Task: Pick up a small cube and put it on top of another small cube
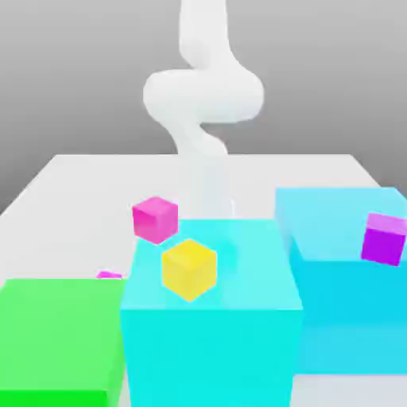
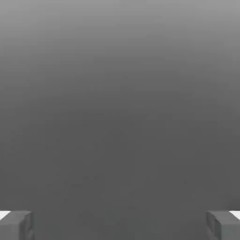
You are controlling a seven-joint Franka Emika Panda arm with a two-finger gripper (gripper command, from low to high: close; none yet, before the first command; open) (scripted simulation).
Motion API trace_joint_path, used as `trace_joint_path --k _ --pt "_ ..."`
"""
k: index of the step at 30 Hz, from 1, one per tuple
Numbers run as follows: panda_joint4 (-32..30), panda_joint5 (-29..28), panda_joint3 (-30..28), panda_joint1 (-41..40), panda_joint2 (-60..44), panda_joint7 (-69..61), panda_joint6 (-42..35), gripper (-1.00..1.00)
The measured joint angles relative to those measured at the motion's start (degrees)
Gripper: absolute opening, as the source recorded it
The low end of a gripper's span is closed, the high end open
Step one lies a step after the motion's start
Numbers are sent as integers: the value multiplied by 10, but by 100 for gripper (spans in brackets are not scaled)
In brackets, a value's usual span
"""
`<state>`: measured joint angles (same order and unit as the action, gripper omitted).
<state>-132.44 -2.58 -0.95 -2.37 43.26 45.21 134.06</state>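
Several small cubes show in the exterior view. A yellow cube [image 1: 189,269] appears over the top of the middle cyan block [image 1: 211,334]. A magenta cube [image 1: 155,219] is by that block's far corner, toward the exterior view's left. On the right, a purple cube [image 1: 384,237] stands against the second cyan block [image 1: 334,238]. A sliver of a pink cube [image 1: 109,275] peeks out behind the green block [image 1: 56,338]. The white arm [image 1: 203,95] rises behind the blocks. In the hand view my gripper [image 2: 120,225] is open, its grey fingertips [image 2: 16,225] far apart with nothing between them.
Three large blocks crowd the near side of the pale table [image 1: 79,183]: green at the exterior view's left, cyan in the middle, another cyan one at the right. Bare table lies behind them, around the arm's base.
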Motion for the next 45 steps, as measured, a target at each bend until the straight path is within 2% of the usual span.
trace_joint_path --k 8,14,18,22,25,27,29,31,32,39,42,45 --pt "-116 -73 -55 -78 -140 -32 116 0" --pt "-214 -104 -118 -130 -248 -70 206 0" --pt "-297 -96 -168 -154 -327 -114 274 0" --pt "-371 -40 -199 -151 -394 -173 331 0" --pt "-372 36 -175 -152 -449 -222 373 0" --pt "-365 94 -120 -190 -486 -262 402 0" --pt "-358 123 -56 -247 -522 -284 432 0" --pt "-352 129 -6 -297 -558 -291 462 0" --pt "-350 127 10 -315 -573 -291 475 -100" --pt "-349 124 15 -321 -576 -289 477 -100" --pt "-356 108 -30 -278 -533 -274 441 -100" --pt "-367 47 -74 -250 -479 -229 398 -100"
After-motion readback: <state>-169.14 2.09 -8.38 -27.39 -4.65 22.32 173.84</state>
